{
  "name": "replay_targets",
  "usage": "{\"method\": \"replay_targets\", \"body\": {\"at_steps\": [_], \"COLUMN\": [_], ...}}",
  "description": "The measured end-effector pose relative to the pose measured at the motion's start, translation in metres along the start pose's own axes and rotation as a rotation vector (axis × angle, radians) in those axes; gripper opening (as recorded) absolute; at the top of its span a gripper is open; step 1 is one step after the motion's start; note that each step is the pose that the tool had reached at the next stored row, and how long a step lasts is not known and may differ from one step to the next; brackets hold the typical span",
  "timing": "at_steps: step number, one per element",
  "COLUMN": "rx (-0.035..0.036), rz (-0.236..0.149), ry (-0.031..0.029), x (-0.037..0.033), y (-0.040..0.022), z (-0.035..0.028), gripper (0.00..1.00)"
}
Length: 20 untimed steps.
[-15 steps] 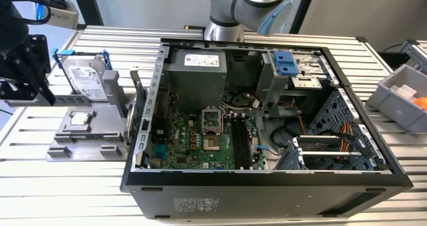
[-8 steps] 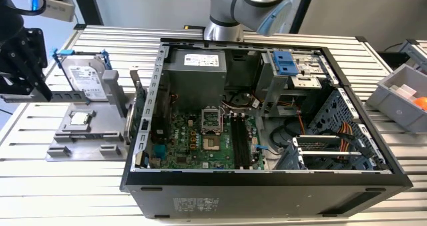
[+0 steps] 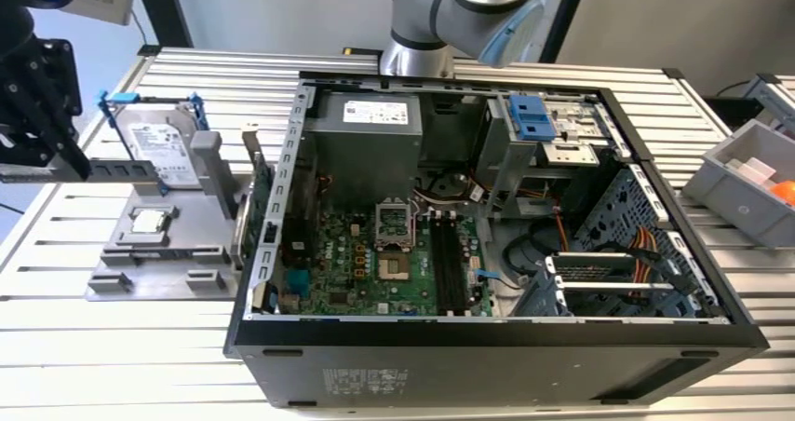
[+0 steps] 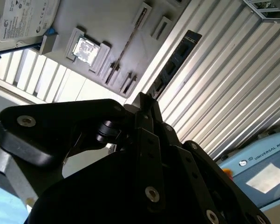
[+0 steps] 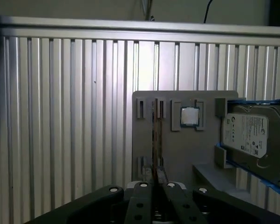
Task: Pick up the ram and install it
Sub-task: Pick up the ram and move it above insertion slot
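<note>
Ram, a thin grey stick with dark chips, is clamped flat between the closed fingers of the black gripper at the exterior view's left, held level, with its free end crossing in front of the lower edge of the hard drive. In both wrist views the ram juts straight out from the gripper's fingertips, seen edge-on in the first wrist view. Below it lies a grey parts holder carrying the small square processor and the blue-framed hard drive, whose white label bears print. Toward the middle of the exterior view an open computer case lies on its side, showing the green motherboard with its long black memory slots and a power supply with a white sticker. Everything rests on a ribbed aluminium table. The arm's base stands behind the case at the upper middle, and a grey bin sits at the exterior view's right edge.
</note>
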State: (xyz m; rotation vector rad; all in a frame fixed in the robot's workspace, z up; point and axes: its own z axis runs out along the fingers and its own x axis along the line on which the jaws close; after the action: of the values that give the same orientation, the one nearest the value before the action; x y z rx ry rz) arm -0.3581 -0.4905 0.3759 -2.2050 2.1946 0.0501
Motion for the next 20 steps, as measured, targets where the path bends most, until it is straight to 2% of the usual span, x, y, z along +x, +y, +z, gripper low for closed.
{"method": "replay_targets", "body": {"at_steps": [9, 13, 20], "rx": [-0.0001, -0.0001, -0.0001], "rz": [0.000, 0.000, 0.000], "ry": [0.0002, 0.0001, 0.0001], "x": [0.0000, 0.0000, 0.0000], "y": [-0.0018, -0.0078, -0.0220], "z": [-0.0012, -0.0011, -0.0012], "gripper": [0.00, 0.00, 0.00]}}
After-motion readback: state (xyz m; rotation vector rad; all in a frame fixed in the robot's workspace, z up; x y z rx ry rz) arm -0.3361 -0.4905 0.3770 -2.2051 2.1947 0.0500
